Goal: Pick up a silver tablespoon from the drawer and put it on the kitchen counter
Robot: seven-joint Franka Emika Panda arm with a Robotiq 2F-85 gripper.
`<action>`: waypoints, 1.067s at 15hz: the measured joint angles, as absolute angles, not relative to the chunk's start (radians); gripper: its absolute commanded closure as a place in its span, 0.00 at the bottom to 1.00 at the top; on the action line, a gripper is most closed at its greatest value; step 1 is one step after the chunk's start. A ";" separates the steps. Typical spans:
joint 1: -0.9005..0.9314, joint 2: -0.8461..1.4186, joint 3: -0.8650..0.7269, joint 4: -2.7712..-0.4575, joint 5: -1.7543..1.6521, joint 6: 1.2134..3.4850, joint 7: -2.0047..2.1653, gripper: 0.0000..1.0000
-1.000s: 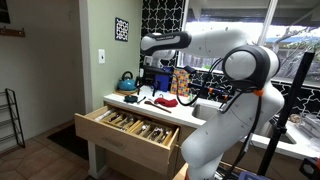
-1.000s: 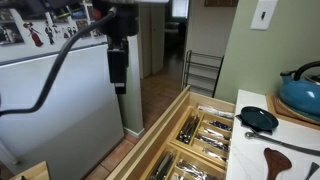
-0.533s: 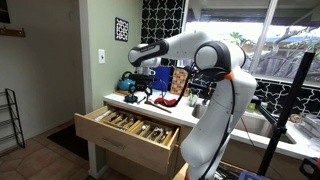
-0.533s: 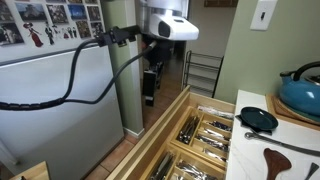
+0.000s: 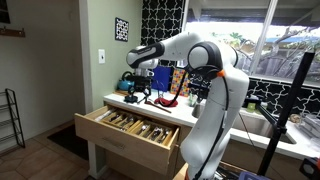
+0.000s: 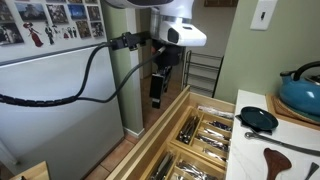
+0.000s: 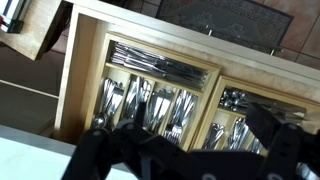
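Well, your hand (image 6: 156,98) hangs released and empty above the open drawer (image 5: 125,145), pointed down, likely for a straight drop. Cutlery (image 7: 150,100) lies sorted in its dividers; you can't yet tell which is the tablespoon. The counter (image 6: 242,150) waits just beside.

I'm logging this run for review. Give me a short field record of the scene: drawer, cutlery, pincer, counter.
drawer: drawer pulled open, dividers showing
cutlery: silver cutlery lying in the compartments
pincer: pincer open, empty, in the air, touching nothing
kitchen counter: kitchen counter white, holds a teal kettle and a black pan
task state: no spoon picked up yet
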State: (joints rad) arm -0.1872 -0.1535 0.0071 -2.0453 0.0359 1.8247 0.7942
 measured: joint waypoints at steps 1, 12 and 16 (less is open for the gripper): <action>-0.187 -0.154 0.007 -2.045 0.036 1.825 0.795 0.00; -0.164 -0.130 0.013 -2.042 -0.076 1.856 0.926 0.00; -0.142 0.019 0.014 -2.022 -0.249 1.989 1.178 0.00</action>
State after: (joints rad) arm -0.1425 0.0189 0.0140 -2.0215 -0.2487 1.9887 1.1782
